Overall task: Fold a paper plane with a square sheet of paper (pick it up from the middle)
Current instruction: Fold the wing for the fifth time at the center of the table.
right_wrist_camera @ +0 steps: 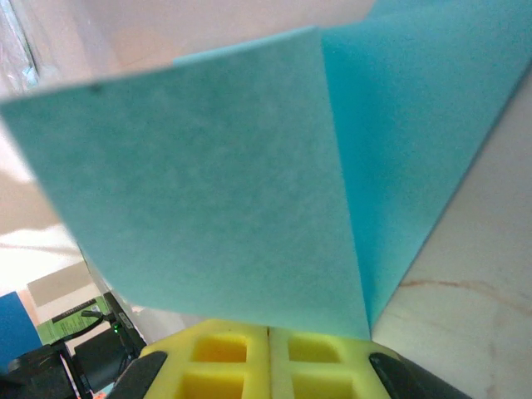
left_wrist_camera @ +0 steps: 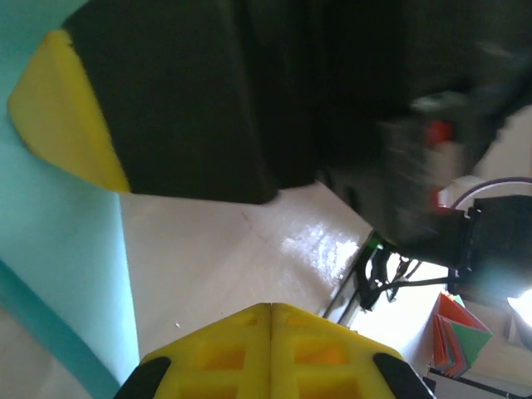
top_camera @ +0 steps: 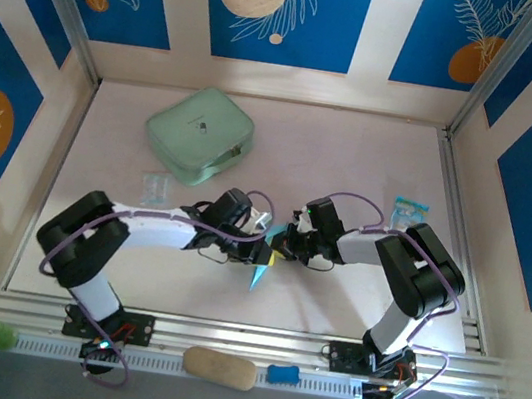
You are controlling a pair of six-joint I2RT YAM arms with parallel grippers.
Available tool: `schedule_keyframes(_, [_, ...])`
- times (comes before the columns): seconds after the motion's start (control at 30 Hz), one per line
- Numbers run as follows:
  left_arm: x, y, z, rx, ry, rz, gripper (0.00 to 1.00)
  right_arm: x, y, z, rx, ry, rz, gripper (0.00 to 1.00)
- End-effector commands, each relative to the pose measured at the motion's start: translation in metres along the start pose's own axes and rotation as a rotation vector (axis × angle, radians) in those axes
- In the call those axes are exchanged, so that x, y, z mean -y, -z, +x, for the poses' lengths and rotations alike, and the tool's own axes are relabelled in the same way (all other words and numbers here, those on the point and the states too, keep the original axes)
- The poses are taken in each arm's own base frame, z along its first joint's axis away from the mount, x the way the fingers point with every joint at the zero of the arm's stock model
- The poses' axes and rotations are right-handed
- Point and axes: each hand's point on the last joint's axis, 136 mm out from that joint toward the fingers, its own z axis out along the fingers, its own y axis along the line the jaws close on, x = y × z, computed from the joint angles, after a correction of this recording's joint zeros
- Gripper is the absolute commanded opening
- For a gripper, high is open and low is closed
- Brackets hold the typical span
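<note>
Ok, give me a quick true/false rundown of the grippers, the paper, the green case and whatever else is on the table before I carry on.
1. The right gripper is shut on the cyan paper. True.
2. A small printed packet lies on the right side of the table. True.
3. The cyan paper lies flat and unfolded on the table. False: it is creased and pinched in the right gripper, with a pointed tip toward the near edge.
4. The left gripper is shut. True.
5. The mint-green case sits at the table's near right corner. False: it lies on the far left part.
</note>
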Motion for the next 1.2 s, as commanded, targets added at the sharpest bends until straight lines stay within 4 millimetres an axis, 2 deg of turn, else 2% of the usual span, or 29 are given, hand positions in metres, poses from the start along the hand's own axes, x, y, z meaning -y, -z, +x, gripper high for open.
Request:
schedule_keyframes(0.0, [0.005, -0.008, -0.002, -0.027, 0.006, 0.028, 0.01, 0.045, -0.004, 0.010, 0.005, -0.084, 0.168, 0.05])
schedule_keyframes(0.23, [-0.009, -0.020, 0.001, -0.063, 0.004, -0.013, 0.02, 0.046, -0.004, 0.011, 0.004, -0.090, 0.173, 0.05])
schedule_keyframes(0.47, [-0.017, -0.023, 0.007, -0.095, -0.029, -0.068, 0.03, 0.047, -0.004, 0.010, 0.005, -0.090, 0.178, 0.05])
schedule_keyframes(0.57, [-0.029, -0.024, 0.013, -0.113, -0.027, -0.113, 0.03, 0.048, -0.004, 0.010, 0.004, -0.090, 0.180, 0.05])
schedule_keyframes(0.83, [-0.059, -0.021, 0.037, -0.177, -0.027, -0.211, 0.03, 0.051, -0.005, 0.011, 0.001, -0.098, 0.188, 0.05])
schedule_keyframes(1.17, [-0.069, -0.010, 0.072, -0.230, -0.010, -0.241, 0.03, 0.053, -0.006, 0.010, 0.000, -0.105, 0.193, 0.05])
